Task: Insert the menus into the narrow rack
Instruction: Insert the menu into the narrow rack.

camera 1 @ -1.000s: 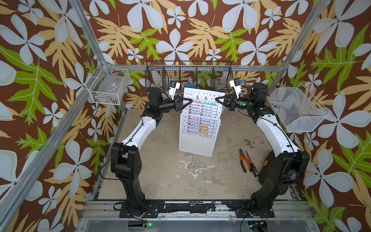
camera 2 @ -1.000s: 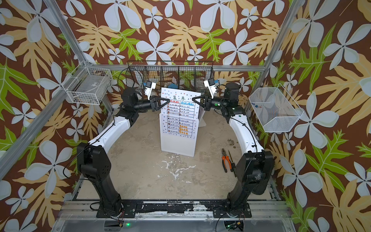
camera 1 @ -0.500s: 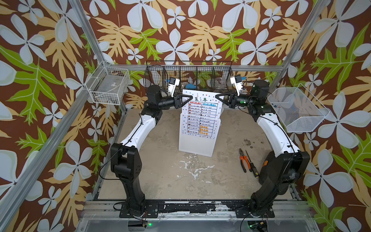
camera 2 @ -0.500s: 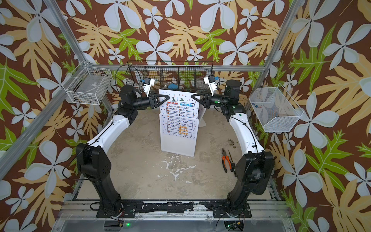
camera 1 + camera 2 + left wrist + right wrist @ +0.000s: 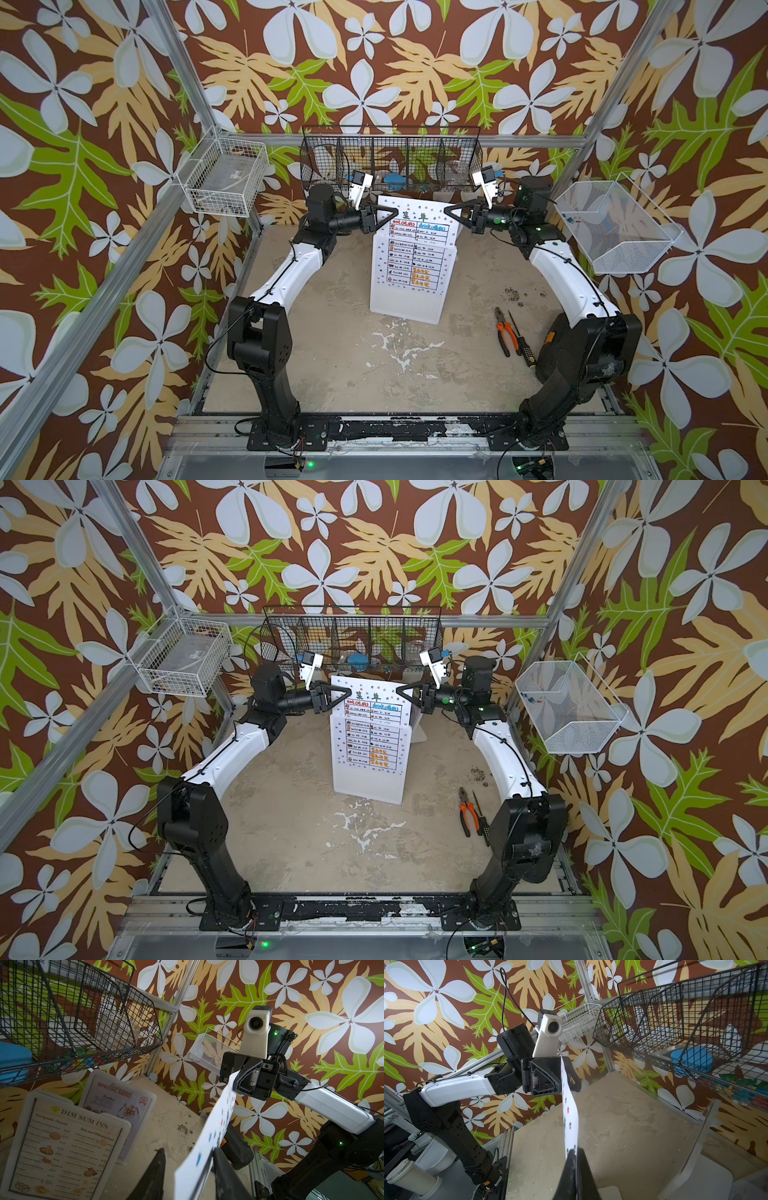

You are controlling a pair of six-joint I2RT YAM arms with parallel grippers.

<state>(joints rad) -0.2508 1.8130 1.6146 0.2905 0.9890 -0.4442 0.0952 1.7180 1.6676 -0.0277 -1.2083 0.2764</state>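
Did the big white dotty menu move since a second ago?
Yes. The large white dotted-border paper menu has slid downward, deeper into the white plastic rack, which stayed put.

The left arm [image 5: 291,270] and the right arm [image 5: 561,270] look the same; each has a fat black bottom part, a long curved white shell in the middle and black joints at the top; thin black cables [image 5: 503,991] run along the shells and loop by the wrists. A white camera box [image 5: 256,1030] with a round dark eye sits on each wrist; the jaws are black with three-cornered ribs and small silver screws [image 5: 254,1071]; little green lights [image 5: 275,1033] glow on the black parts.
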